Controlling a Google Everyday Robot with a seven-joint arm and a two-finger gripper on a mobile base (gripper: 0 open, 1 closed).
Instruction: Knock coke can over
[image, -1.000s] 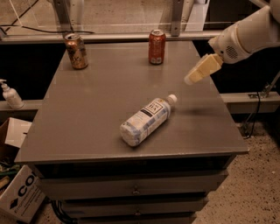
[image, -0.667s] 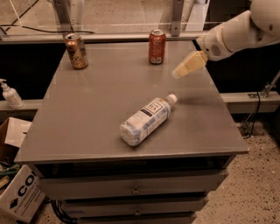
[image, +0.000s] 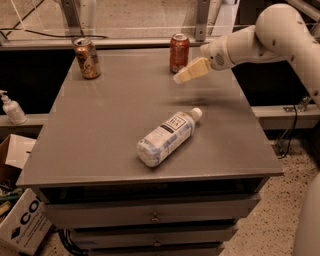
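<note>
The coke can (image: 179, 52), red with white markings and a silver top, stands upright at the back of the grey table (image: 100, 130), right of its middle. My gripper (image: 184, 75) reaches in from the right on a white arm. Its cream tip hangs above the table just in front of the can and slightly to the right, close to the can's lower half. I see no contact between them.
A brown-gold can (image: 87, 58) stands upright at the back left. A clear plastic bottle (image: 167, 137) with a white cap lies on its side mid-table. A cardboard box (image: 22, 225) sits on the floor at left, a white pump bottle (image: 11, 107) on a ledge.
My gripper has moved left and toward the back of the table, closing most of the gap to the coke can. The can and bottle have not moved.
</note>
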